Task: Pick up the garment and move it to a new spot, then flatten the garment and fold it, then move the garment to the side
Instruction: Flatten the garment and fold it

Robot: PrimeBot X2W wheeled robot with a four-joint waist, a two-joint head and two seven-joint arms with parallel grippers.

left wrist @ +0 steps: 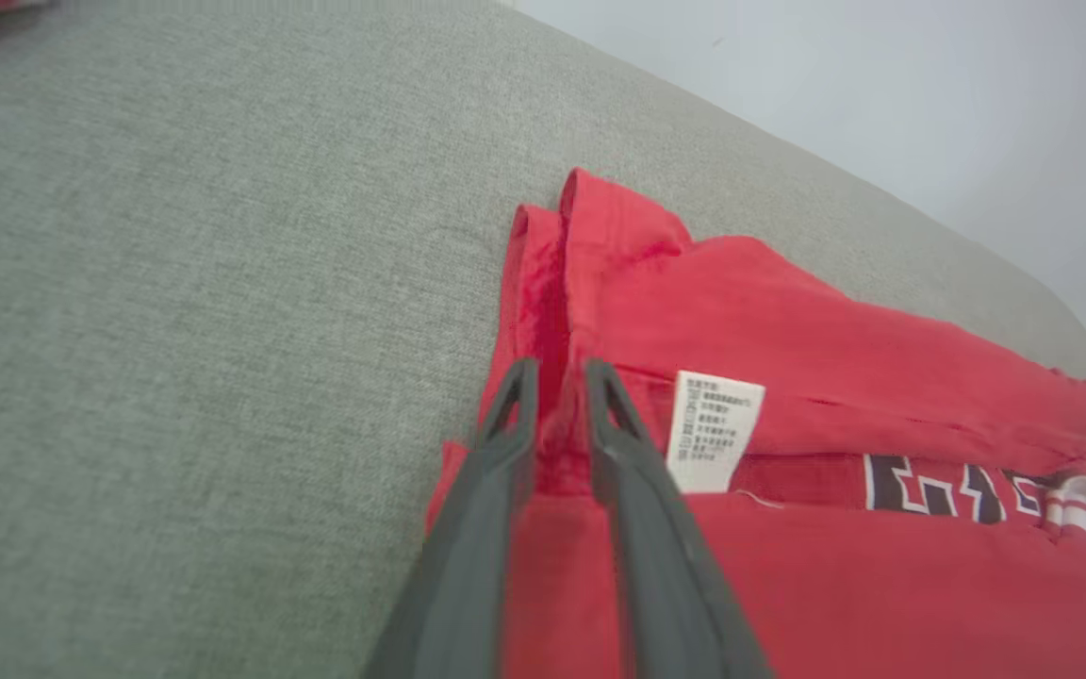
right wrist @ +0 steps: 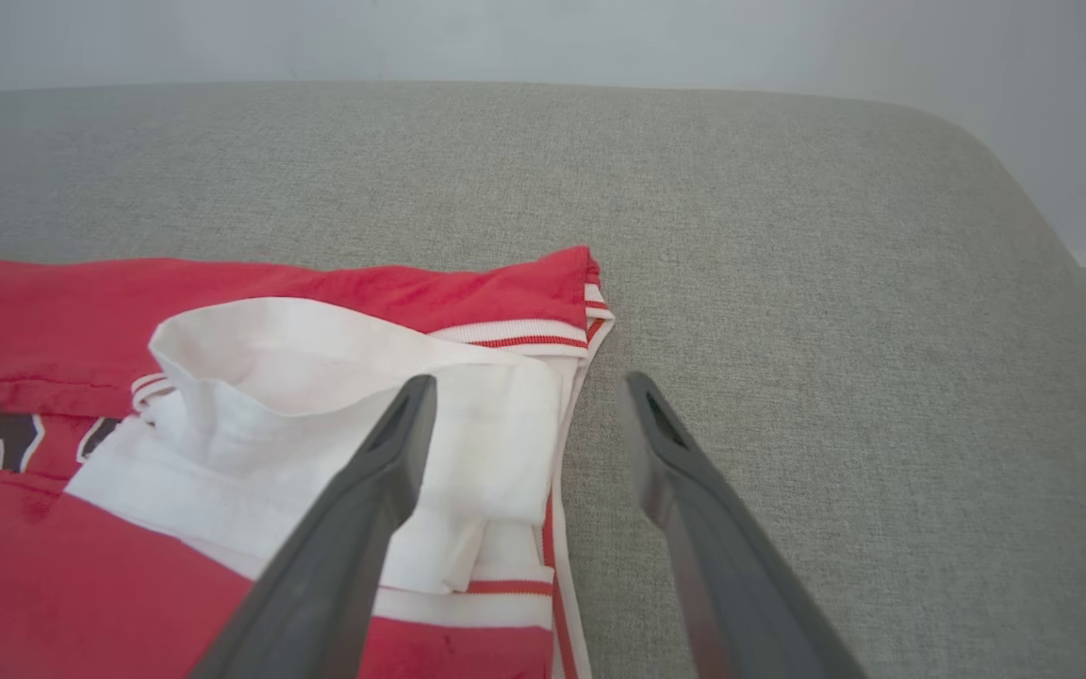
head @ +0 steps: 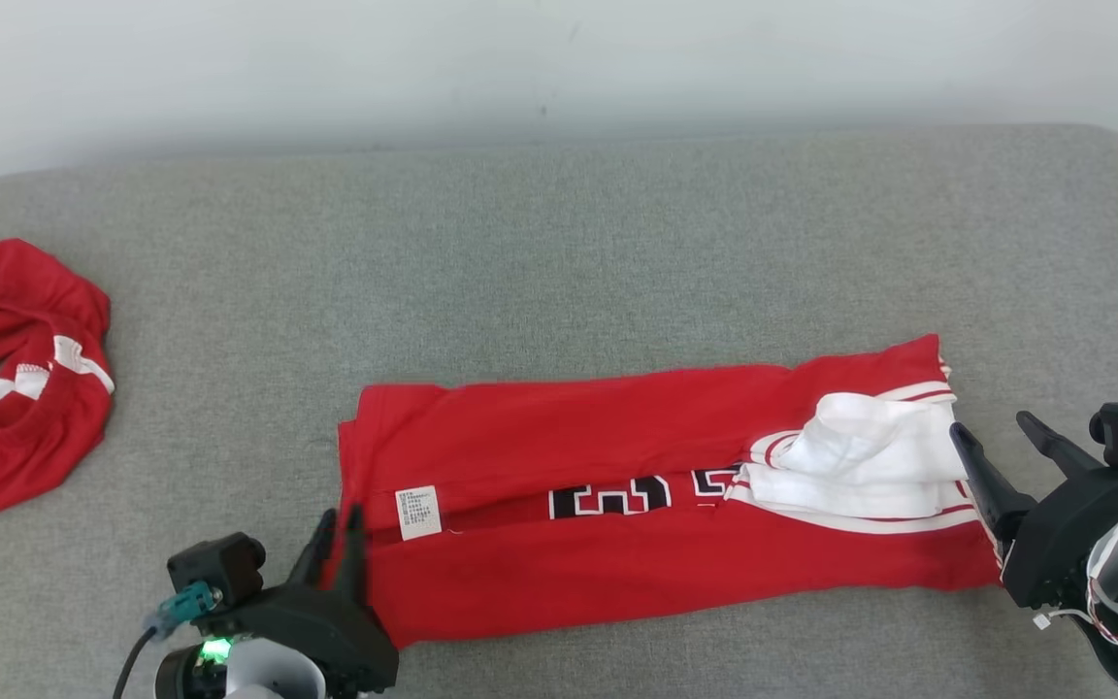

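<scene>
Lying between left fingers (left wrist: 491, 490), maybe pinched: garment (head: 617, 437)

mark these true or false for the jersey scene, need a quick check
1. The red jersey lies folded into a long strip on the grey cushion. True.
2. The care label sits at the jersey's right end. False: it is at the left end, beside the left gripper.
3. The right gripper has its fingers wide apart and holds nothing. True.
4. The second red garment lies on top of the jersey. False: it lies crumpled, apart from the jersey, at the cushion's far left.
</scene>
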